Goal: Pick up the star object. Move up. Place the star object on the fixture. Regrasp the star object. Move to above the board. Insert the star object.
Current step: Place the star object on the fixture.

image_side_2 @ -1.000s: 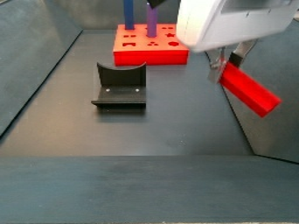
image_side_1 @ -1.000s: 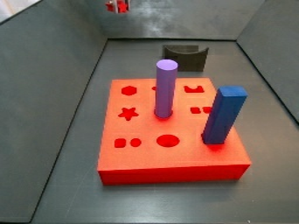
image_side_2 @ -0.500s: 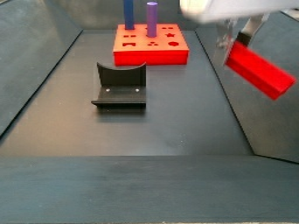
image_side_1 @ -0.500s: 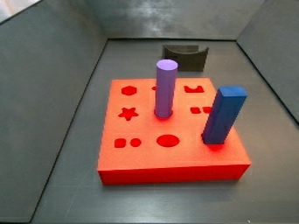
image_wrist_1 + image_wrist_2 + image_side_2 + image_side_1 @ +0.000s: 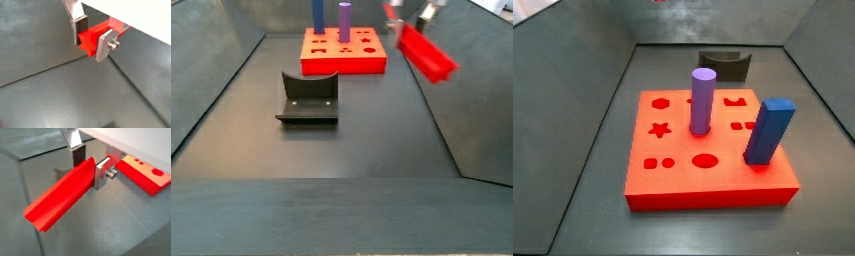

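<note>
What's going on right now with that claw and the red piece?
Gripper up high, jaws shut on the star object. Fixture bare below. Purple cylinder and blue post stand in the board.

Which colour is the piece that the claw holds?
Red. The star object shows best in a wrist view, clamped in the claw.
</note>
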You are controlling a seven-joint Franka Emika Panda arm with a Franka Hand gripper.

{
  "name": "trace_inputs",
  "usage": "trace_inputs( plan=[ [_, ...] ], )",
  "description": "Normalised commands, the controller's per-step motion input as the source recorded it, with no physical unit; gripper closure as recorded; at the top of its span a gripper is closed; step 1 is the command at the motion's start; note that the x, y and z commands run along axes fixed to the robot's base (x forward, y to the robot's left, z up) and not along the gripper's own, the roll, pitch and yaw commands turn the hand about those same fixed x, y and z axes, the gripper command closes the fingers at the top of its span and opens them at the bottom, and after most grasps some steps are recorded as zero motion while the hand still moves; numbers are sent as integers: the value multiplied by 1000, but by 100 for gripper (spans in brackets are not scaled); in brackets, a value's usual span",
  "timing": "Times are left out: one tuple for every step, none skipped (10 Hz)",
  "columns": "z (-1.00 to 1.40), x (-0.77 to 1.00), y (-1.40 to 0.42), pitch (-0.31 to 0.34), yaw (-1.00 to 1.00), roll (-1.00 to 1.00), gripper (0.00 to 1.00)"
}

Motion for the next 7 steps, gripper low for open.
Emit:
trace_inputs(
  plan=[
    [-30, 1000, -497, 249, -1000, 0, 100],
    [-25, 1000, -428, 280, -868, -10, 100],
    [-20, 1000, -374, 264, -615, -18, 100],
    [-16, 1000, -308, 230, -348, -26, 100],
    [-15, 1000, -277, 216, -259, -30, 100],
    [-10, 1000, -215, 186, -141, -37, 100],
    [-9, 1000, -167, 171, -86, -41, 100]
  ],
)
